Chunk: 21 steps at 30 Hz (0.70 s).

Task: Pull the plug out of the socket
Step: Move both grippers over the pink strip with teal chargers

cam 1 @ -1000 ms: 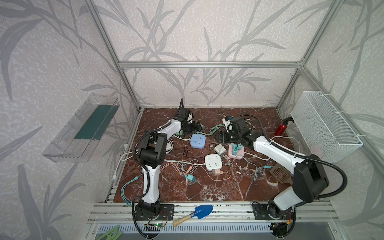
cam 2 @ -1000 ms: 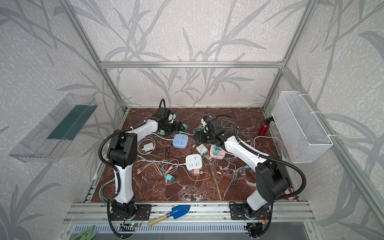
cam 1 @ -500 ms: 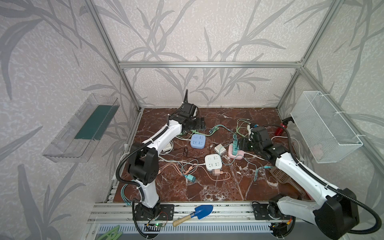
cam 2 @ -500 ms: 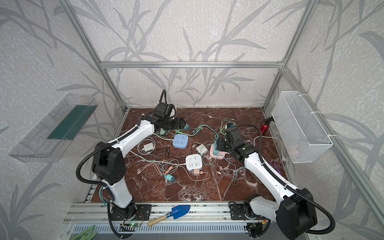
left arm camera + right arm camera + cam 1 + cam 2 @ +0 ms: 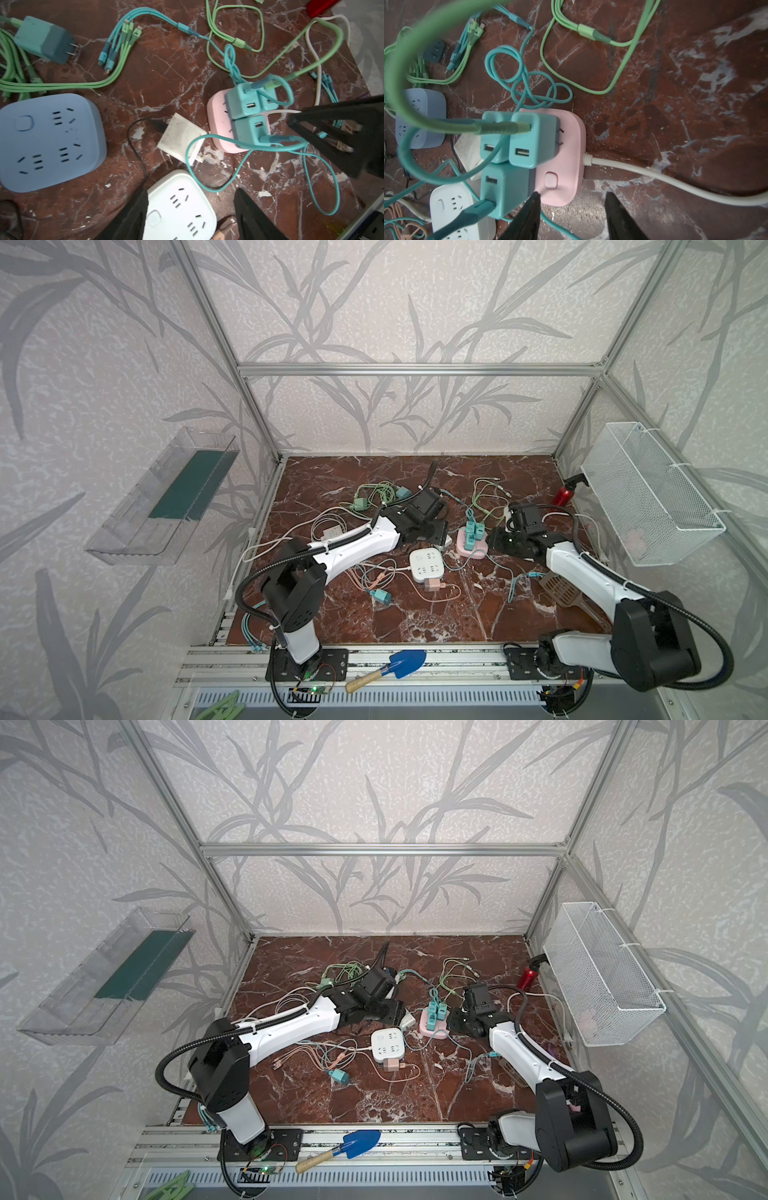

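Note:
A pink socket lies mid-floor with three teal plugs standing in it, cables trailing from them. In the right wrist view the plugs fill one side of the socket. My right gripper is open at the socket's near corner. Both fingertips are in the air, clear of the socket, and nothing is between the jaws. My left gripper is open over a white socket, left of the pink socket.
A blue socket, a dirty white charger, a loose teal charger and tangled green, teal and pink cables cover the floor. A red bottle and wire basket stand at the right wall. A brown scoop lies by the right arm.
My left gripper came forward and right from the back-left to beside the white socket. My right gripper swung right, then lowered toward the pink socket's edge. Both jaws have narrowed.

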Each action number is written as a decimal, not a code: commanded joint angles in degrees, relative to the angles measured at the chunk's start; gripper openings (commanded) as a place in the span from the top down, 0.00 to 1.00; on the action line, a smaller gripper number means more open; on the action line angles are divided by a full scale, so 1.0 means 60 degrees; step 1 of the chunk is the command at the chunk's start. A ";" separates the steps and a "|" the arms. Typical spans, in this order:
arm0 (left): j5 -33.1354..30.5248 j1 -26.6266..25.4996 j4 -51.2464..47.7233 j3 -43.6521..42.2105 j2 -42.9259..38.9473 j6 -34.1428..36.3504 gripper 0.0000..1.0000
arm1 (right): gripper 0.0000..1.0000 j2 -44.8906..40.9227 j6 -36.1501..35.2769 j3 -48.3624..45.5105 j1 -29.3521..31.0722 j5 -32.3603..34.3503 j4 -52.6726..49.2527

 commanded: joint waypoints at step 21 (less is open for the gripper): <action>-0.2282 -0.1329 -0.1083 0.4247 0.4372 -0.0252 0.36 | 0.49 0.1707 -0.0759 0.0418 -0.0460 -0.1553 0.0669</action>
